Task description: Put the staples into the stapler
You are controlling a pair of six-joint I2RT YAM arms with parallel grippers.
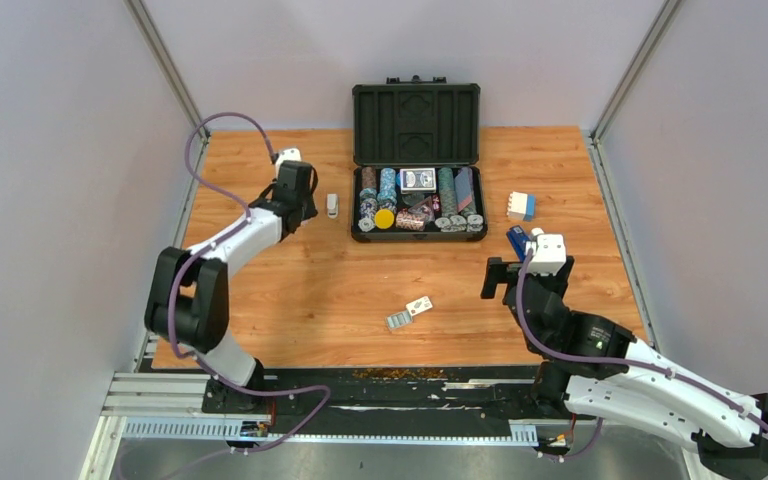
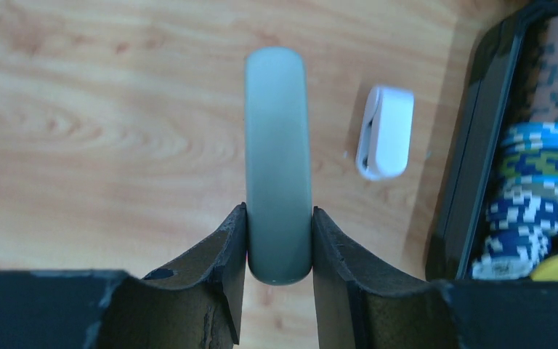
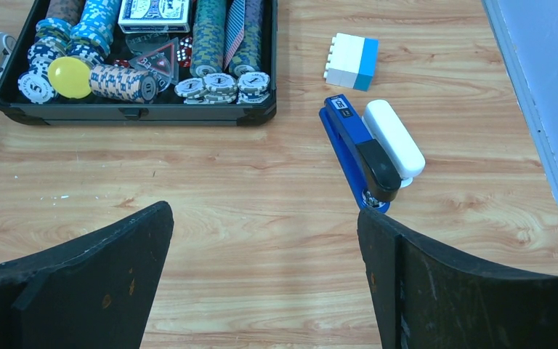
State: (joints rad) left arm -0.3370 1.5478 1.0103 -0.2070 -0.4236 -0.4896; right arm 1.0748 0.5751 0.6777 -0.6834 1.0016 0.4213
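**Two arms, one stapler in hand, staples out on the open table**

Pinched narrow, the left gripper (image 2: 279, 209) has the stapler (image 2: 277, 123) clamped by one end between both pads, and the rest of the grey-olive body juts straight out over the table (image 2: 80, 131). Holding it by the end probably leaves most of its length free for opening and for the other arm to reach. No maker's mark shows on the smooth upper face.

Just beside it lies a small white clip-like object (image 2: 385, 131), and beyond that is the wall of the open poker-chip case (image 1: 418, 232).

The right gripper (image 3: 265, 211) stands spread wide with nothing between its fingers. It hangs well above the table and faces the blue stapler (image 3: 356, 149), a white oblong item (image 3: 394, 138) that touches it, and a white-and-blue block (image 3: 351, 61). The blue stapler carries a small label at its far end, too small to read. Some pale chips in the case seem to show a numeral 1, and the card box print is illegible.

The staples (image 1: 398, 320) sit mid-table between the two arms, well apart from both. The box lies as two small pieces close together, which I judge to be tray and sleeve.
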